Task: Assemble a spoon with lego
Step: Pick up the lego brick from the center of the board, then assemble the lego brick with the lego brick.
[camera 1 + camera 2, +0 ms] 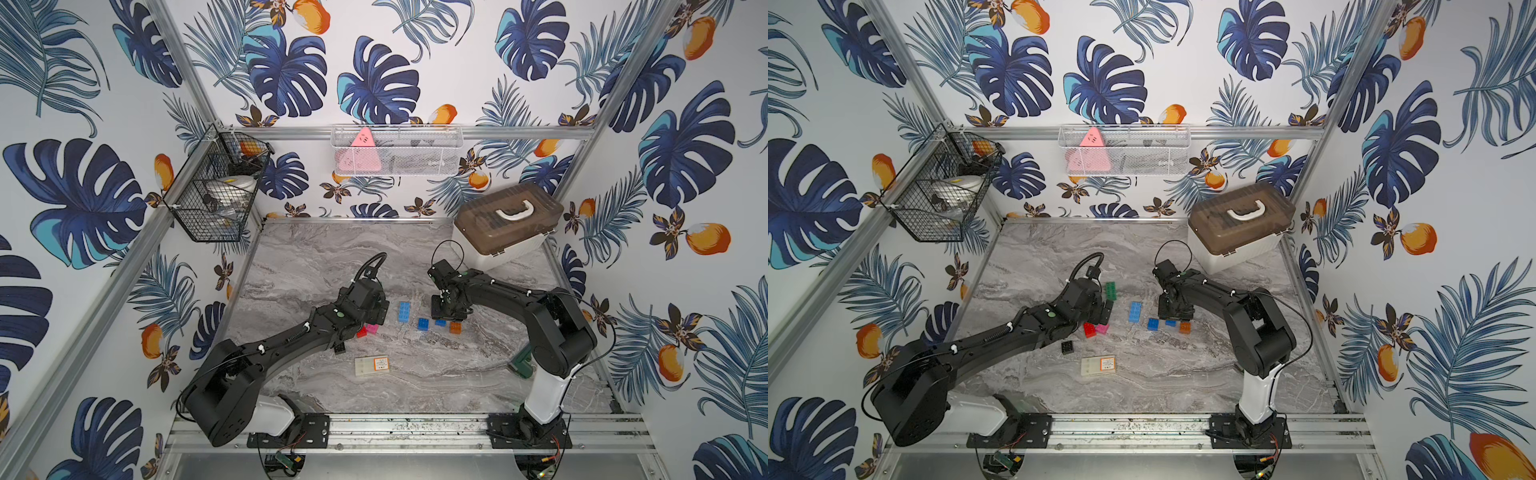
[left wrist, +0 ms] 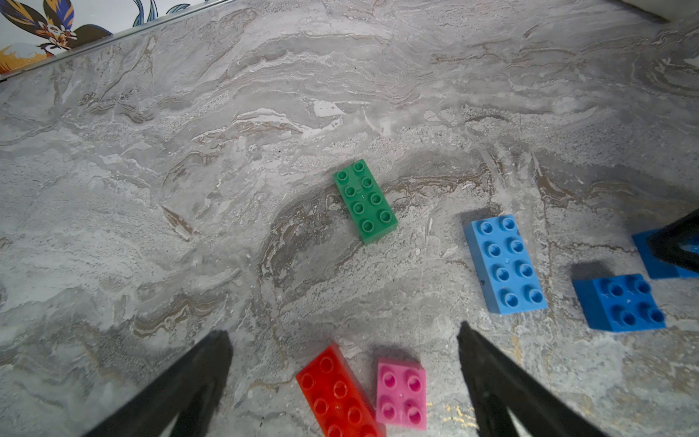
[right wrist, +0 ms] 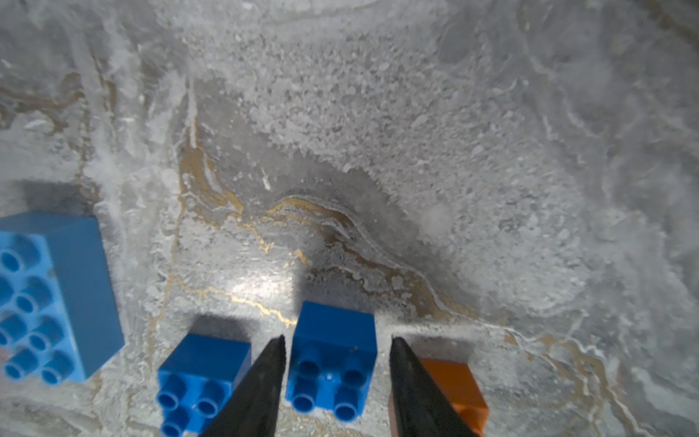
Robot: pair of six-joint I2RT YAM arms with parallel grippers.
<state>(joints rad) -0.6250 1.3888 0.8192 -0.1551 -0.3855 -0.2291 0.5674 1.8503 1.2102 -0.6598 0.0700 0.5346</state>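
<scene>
Marble table [image 1: 374,257] with a lidded storage box [image 1: 507,224] at upper right. Left gripper [image 2: 344,329] hangs spread wide above the red brick [image 2: 336,393] and pink brick [image 2: 401,393]. Right gripper [image 3: 337,337], near mid-frame in both top views, straddles a small dark blue brick [image 3: 333,363], with the orange brick [image 3: 454,382] just beside it. Whether the jaws actually press it is unclear. No spoon exists yet (all lego [image 1: 1135,311] lies loose mid-frame). A good grasp likely needs centred jaws squeezing flat sides before lifting straight.
</scene>
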